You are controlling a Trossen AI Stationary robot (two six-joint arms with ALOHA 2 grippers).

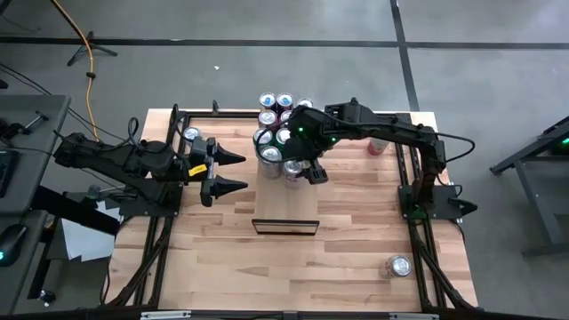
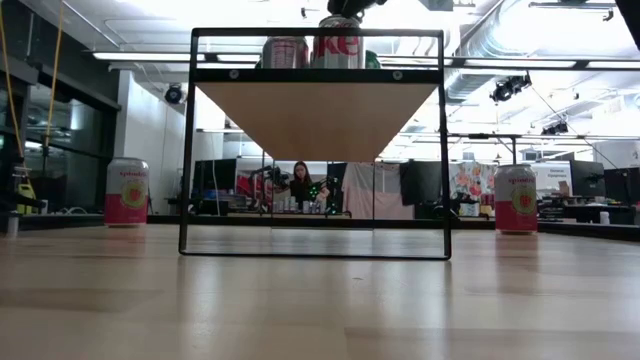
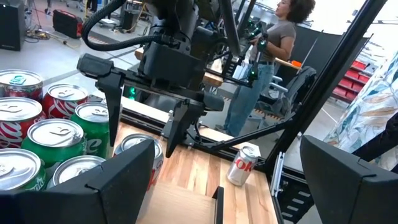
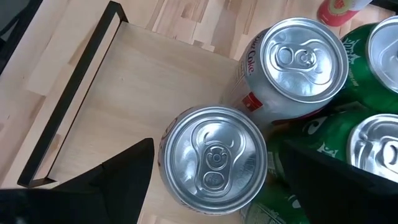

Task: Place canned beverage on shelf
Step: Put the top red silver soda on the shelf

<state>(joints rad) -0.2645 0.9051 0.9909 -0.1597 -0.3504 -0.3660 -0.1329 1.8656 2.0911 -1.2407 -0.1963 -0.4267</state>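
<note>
Where the pale, smooth shelf crosses the plank-grained tabletop, a cluster of upright cans fills its far end, their round aluminium lids shining, their sides red, green and silver. At the shelf's near short end stands a thin dark metal frame, and from table height the panel shows as a wedge of light wood hung in that rectangle.

Directly over the near edge of the cluster on the shelf hangs the right gripper, its fingers spread wide with the top of a can between them. In its wrist view a silver-lidded can sits upright on the shelf below, flanked by the two dark fingers; whether they touch it cannot be told. Just beyond it stands a white can with red lettering, with green cans crowded beside.

Beside the shelf, on the side away from the right arm, the left gripper points at it, fingers wide and empty.

Well off the shelf, single cans rest on the tabletop.
</note>
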